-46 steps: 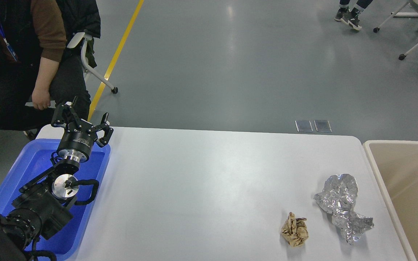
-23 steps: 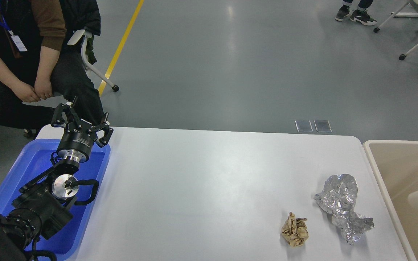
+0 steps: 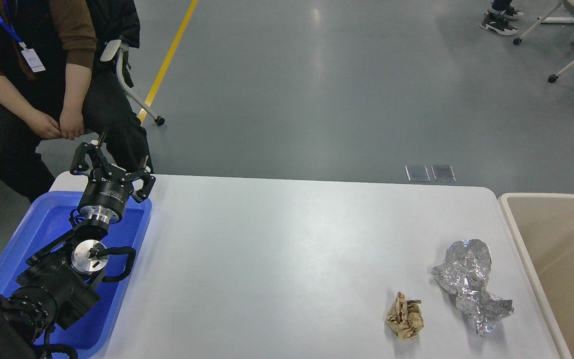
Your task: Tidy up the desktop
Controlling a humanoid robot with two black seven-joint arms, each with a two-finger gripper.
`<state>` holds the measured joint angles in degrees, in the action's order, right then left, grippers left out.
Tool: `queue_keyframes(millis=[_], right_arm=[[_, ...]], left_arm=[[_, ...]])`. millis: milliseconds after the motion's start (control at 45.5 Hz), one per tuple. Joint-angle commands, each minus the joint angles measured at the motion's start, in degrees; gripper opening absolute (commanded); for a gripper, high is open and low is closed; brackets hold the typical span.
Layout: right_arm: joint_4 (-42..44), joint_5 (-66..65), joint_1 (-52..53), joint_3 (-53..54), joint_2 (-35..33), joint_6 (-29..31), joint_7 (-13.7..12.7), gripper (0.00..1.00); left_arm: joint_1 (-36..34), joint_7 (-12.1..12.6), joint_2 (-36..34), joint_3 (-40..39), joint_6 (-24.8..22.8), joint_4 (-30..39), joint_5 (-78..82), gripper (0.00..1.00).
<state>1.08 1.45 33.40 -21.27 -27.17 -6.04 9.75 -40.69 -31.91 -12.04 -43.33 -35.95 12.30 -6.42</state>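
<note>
Fingers [image 3: 83, 153] spread wide apart on the left gripper [image 3: 111, 162], holding nothing, and it hangs up at the far left corner of the desk [image 3: 287, 259], over the far end of the blue tray [image 3: 43, 234]. One black arm [image 3: 53, 279] is in the head view, coming up from the lower left across that tray; the right gripper isn't showing at all.

Now the count. One white desk, wide and smooth with rounded corners, fills the lower half of the view from the tray on the left to the beige bin [image 3: 511, 209] on the right. One blue tray sits at the desk's left end. One beige bin stands just beside the desk's right edge, and only part of it is in view.

Two bits of litter lie on the desk, both down at the near right. One is a crumpled sheet of silver foil [image 3: 469, 281], close to the right edge. One is a small ball of brown paper [image 3: 405, 316], just to the left of the foil and a touch nearer, with a gap between them. Both are well apart from the gripper.

Beyond the desk, one seated person [image 3: 43, 89] at top left, hands clasped on the lap, just behind the gripper. Two small metal plates [image 3: 430, 173] are set side by side in the grey floor.
</note>
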Motion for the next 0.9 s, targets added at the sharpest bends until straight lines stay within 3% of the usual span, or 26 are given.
queue_keyframes(millis=[0, 396, 527, 681, 879], right_arm=[[0.76, 0.05, 1.14, 9.13, 0.01, 0.5, 0.0, 0.99], [0.76, 0.14, 12.29, 31.2, -0.34, 0.42, 0.0, 1.0], [-1.78, 0.22, 14.58, 35.68, -4.2, 0.77, 0.0, 1.0], [-8.02, 0.14, 18.71, 36.39, -9.21, 0.94, 0.09, 1.0], [-23.83, -0.39, 21.62, 41.03, -18.53, 1.03, 0.44, 1.0]], left_arm=[[0.0, 0.0, 0.0, 0.0, 0.0, 0.0, 0.0, 1.0], [0.0, 0.0, 0.0, 0.0, 0.0, 0.0, 0.0, 1.0], [0.0, 0.0, 0.0, 0.0, 0.0, 0.0, 0.0, 1.0], [0.0, 0.0, 0.0, 0.0, 0.0, 0.0, 0.0, 1.0], [0.0, 0.0, 0.0, 0.0, 0.0, 0.0, 0.0, 1.0]])
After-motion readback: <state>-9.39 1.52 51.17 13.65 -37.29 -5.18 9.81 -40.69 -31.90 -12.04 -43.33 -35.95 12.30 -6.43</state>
